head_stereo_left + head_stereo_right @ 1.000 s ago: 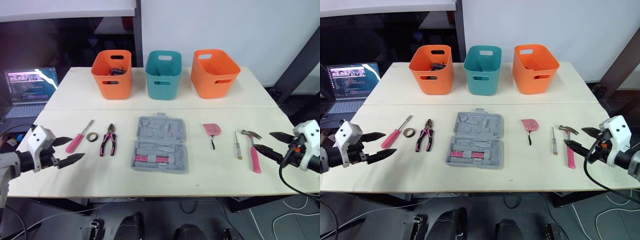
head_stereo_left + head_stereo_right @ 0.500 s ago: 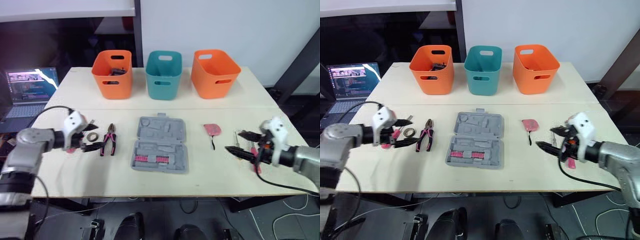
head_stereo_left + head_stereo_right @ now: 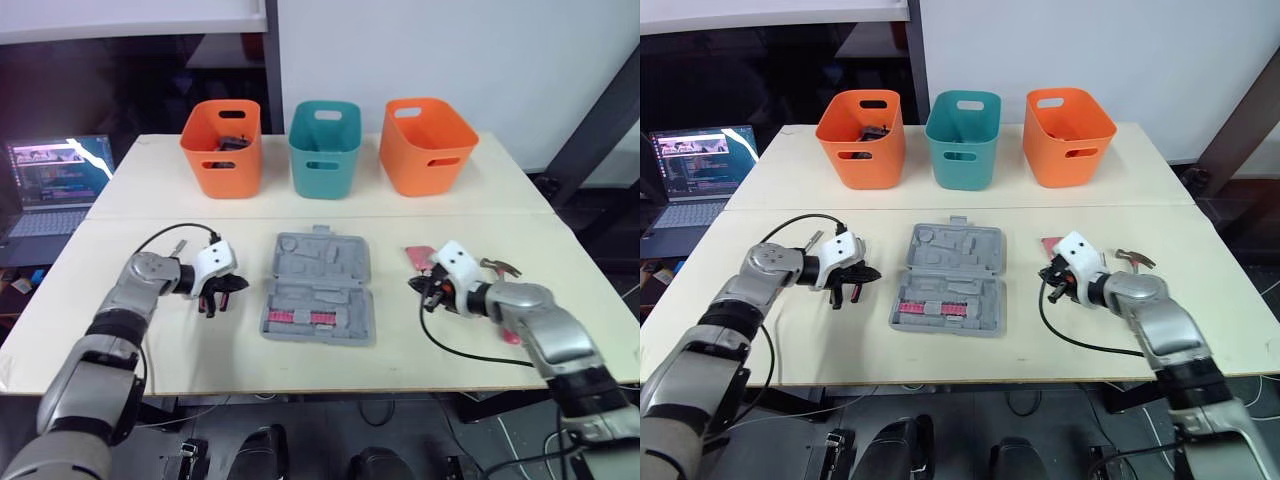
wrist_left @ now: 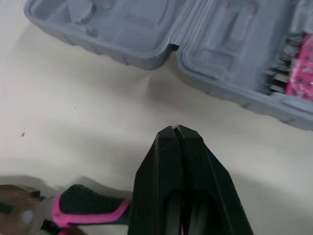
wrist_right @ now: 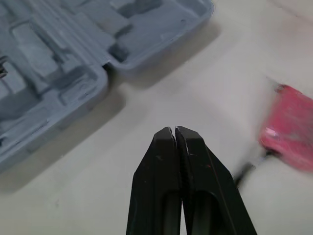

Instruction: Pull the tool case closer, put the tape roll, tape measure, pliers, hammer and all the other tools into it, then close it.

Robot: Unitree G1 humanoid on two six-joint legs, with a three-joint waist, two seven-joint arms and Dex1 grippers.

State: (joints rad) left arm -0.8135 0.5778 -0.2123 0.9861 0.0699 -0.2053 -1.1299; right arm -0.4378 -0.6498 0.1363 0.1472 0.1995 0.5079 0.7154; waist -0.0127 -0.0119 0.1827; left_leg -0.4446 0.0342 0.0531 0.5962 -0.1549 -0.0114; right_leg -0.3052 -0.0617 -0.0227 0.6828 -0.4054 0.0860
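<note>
The grey tool case (image 3: 318,287) lies open in the middle of the table, with pink bits in its near half. My left gripper (image 3: 234,285) is shut and empty, low over the table just left of the case, above the pink-handled pliers (image 4: 83,203). My right gripper (image 3: 414,286) is shut on nothing, just right of the case and in front of the pink tape measure (image 3: 420,257). The hammer (image 3: 499,268) lies behind my right forearm, partly hidden. In the wrist views, both pairs of fingertips (image 4: 177,130) (image 5: 174,130) are pressed together, a short gap from the case wall (image 5: 58,73).
Two orange baskets (image 3: 222,146) (image 3: 427,143) and a teal one (image 3: 325,147) stand in a row at the back of the table. A laptop (image 3: 55,180) sits off the table's left side. Bare tabletop (image 3: 330,365) runs between the case and the front edge.
Both arms have swung in from the table's outer edges to either side of the case. Both grippers, open before, have shut on nothing.
</note>
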